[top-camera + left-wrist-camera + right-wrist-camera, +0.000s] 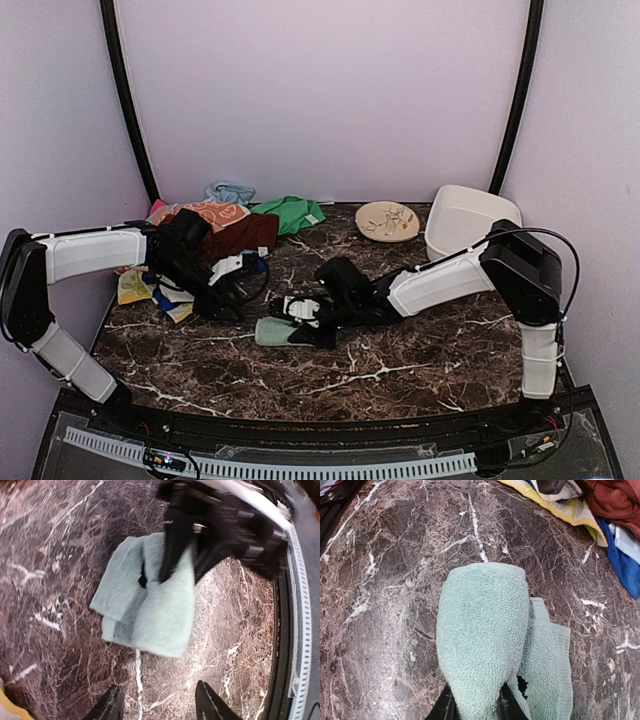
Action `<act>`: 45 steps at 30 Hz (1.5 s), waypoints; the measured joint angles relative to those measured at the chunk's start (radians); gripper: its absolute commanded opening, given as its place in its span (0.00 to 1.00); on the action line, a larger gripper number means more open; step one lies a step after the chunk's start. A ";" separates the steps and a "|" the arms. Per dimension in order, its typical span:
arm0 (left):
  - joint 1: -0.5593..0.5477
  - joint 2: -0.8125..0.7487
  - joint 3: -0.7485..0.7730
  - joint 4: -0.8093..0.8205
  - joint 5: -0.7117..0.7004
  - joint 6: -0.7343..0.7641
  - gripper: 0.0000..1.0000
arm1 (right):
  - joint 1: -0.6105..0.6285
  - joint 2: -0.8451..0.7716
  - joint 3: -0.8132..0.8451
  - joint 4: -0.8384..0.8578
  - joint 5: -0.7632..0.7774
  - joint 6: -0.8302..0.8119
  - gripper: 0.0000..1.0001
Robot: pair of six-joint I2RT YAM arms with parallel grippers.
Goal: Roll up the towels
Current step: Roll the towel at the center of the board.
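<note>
Nubby mint terry-cloth towel [485, 630] on glossy, veined marble-look table [385, 605].

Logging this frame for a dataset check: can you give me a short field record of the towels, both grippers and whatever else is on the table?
mint-green towel: partly rolled, lying on the marble table, near its centre
right gripper: shut on the rolled end of the mint-green towel
left gripper: open, empty, over bare marble beside that towel
towel pile: maroon towel, orange and green ones heaped at far left, unrolled
other items: patterned plate and white bin at far right
</note>
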 measured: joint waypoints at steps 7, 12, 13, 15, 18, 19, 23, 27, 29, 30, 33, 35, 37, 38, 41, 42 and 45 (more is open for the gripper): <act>-0.233 -0.055 -0.102 0.140 -0.130 0.003 0.54 | -0.097 0.089 0.156 -0.171 -0.238 0.076 0.07; -0.346 -0.006 -0.116 0.243 -0.241 0.009 0.54 | -0.145 0.146 0.237 -0.255 -0.390 0.109 0.08; -0.349 0.008 -0.114 0.265 -0.260 0.009 0.54 | -0.151 0.154 0.246 -0.264 -0.411 0.113 0.08; -0.354 0.042 -0.113 0.319 -0.306 0.012 0.53 | -0.164 0.169 0.263 -0.278 -0.454 0.127 0.09; -0.369 0.068 -0.116 0.393 -0.371 0.022 0.52 | -0.181 0.182 0.273 -0.291 -0.497 0.142 0.09; -0.377 0.072 -0.118 0.413 -0.390 0.026 0.50 | -0.187 0.184 0.276 -0.299 -0.510 0.145 0.09; -0.408 0.109 -0.118 0.488 -0.477 0.042 0.48 | -0.208 0.192 0.288 -0.336 -0.542 0.148 0.09; -0.429 0.120 -0.118 0.518 -0.536 0.049 0.46 | -0.217 0.195 0.294 -0.354 -0.552 0.151 0.09; -0.431 0.115 -0.117 0.512 -0.539 0.049 0.45 | -0.218 0.195 0.294 -0.354 -0.554 0.153 0.09; -0.431 0.109 -0.116 0.503 -0.537 0.049 0.45 | -0.219 0.195 0.294 -0.353 -0.554 0.155 0.09; -0.431 0.081 -0.102 0.439 -0.511 0.047 0.45 | -0.221 0.196 0.293 -0.352 -0.559 0.159 0.08; -0.431 0.066 -0.082 0.401 -0.499 0.039 0.45 | -0.221 0.196 0.293 -0.352 -0.561 0.159 0.08; -0.431 0.053 -0.066 0.382 -0.493 0.030 0.46 | -0.222 0.196 0.293 -0.352 -0.562 0.162 0.08; -0.431 0.047 -0.061 0.382 -0.494 0.024 0.47 | -0.222 0.196 0.293 -0.352 -0.563 0.163 0.08; -0.431 0.046 -0.058 0.393 -0.507 0.018 0.48 | -0.222 0.197 0.294 -0.351 -0.564 0.167 0.08; -0.431 0.048 -0.058 0.399 -0.515 0.018 0.48 | -0.222 0.197 0.294 -0.351 -0.565 0.169 0.08; -0.431 0.068 -0.058 0.435 -0.541 0.023 0.49 | -0.222 0.197 0.294 -0.350 -0.566 0.175 0.08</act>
